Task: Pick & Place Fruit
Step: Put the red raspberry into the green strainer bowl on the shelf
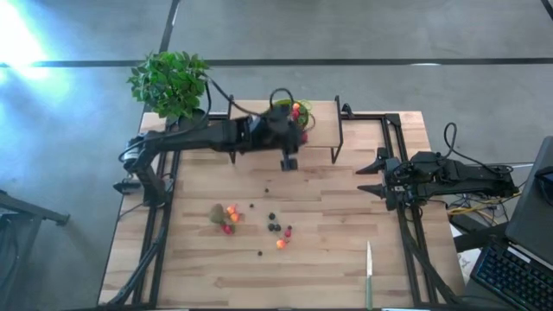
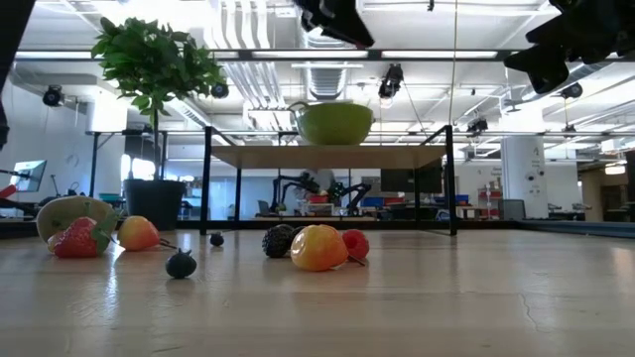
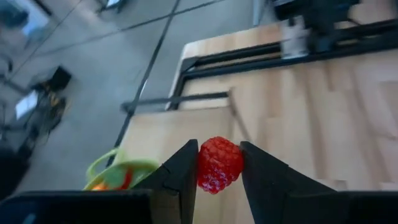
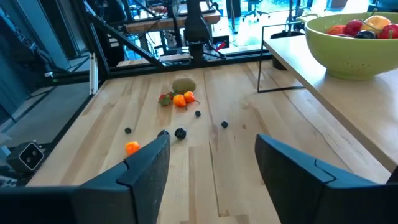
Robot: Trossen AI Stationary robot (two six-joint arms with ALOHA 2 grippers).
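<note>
Your left claw (image 3: 219,167) is pinching one red raspberry (image 3: 219,164) between its two fingers, with a finger pressed on each side. It hangs up in the air near the green bowl (image 4: 348,53), which sits on a raised shelf (image 1: 324,130) at the back of the worktop (image 1: 328,250). The bowl already has some fruit in it; you can see red, yellow and dark pieces over the rim, but they are too bunched up to count.

Your right claw (image 4: 211,158) waits at the right edge of the worktop. Its two fingers are spread apart and nothing is between them.

The rest of the fruit lies on the worktop. On the left there is one little heap: one brown kiwi (image 4: 184,85), one red strawberry (image 4: 165,99) and two orange fruits (image 4: 179,99), all touching or just beside each other. Near the middle is a second small group, with one orange-yellow fruit (image 2: 318,247), one red berry (image 2: 354,243) and at least two blackberries. A few tiny dark berries (image 4: 180,133) are scattered between the heaps; from above you can count about five, though some are very small.

One knife (image 1: 369,275) lies by the front edge on the right, well apart from the fruit. One green plant (image 1: 170,82) stands at the back left corner.
</note>
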